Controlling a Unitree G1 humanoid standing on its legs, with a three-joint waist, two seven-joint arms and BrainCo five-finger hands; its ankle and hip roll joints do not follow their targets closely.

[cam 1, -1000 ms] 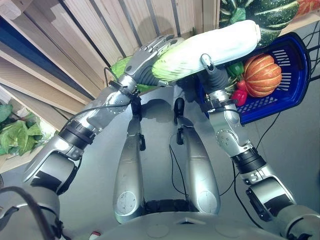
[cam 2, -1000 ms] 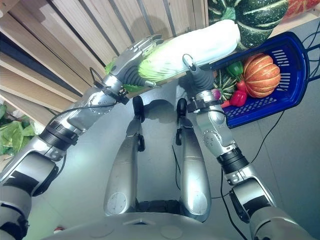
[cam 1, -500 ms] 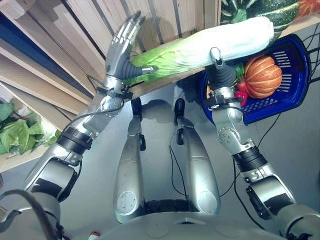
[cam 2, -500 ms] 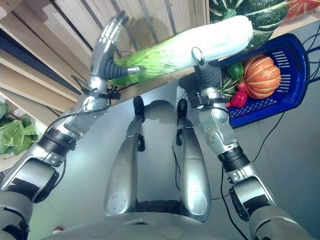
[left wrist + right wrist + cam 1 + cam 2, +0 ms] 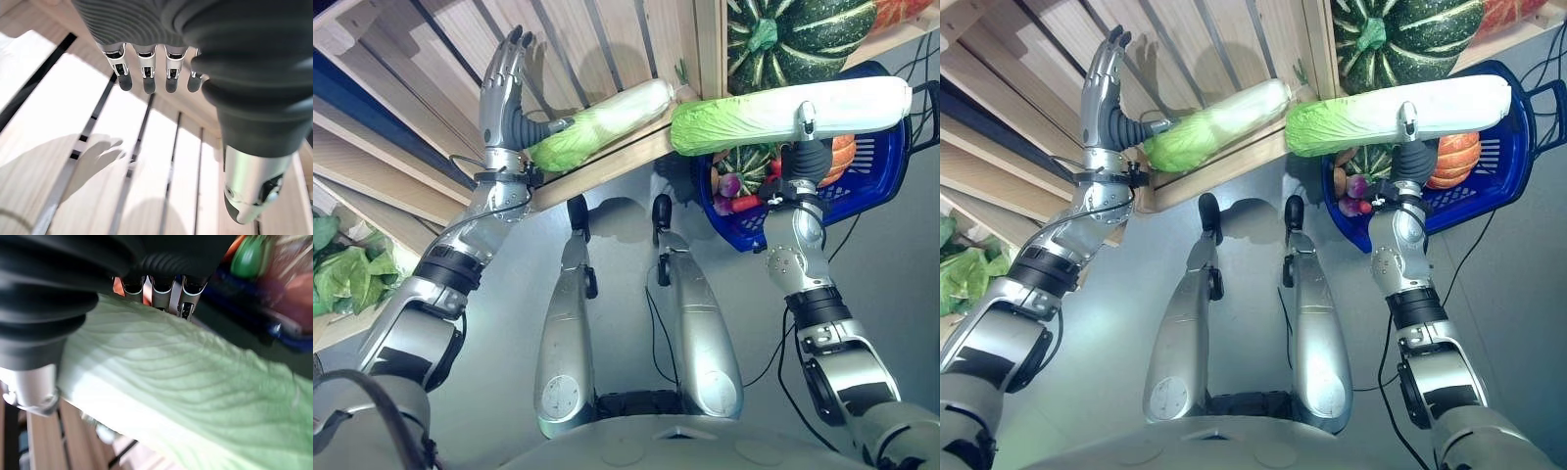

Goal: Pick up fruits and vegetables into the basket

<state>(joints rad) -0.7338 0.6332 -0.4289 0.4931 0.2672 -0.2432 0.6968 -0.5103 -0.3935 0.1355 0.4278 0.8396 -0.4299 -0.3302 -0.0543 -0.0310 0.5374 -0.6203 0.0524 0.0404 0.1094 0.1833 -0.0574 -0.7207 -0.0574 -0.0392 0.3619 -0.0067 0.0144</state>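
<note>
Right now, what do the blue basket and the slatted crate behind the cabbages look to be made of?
The blue basket looks like glossy moulded plastic, with slotted walls. The crate looks like pale unfinished wood: grain on separate planks.

A long cabbage (image 5: 793,106) spans the basket (image 5: 886,171) mouth, blocking access from above.

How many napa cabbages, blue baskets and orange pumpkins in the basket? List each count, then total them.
Napa cabbages: 2 (held cabbage in right hand; shelf cabbage beside open left hand)
Blue basket: 1
Orange pumpkin in it: 1
Total: 4
</note>
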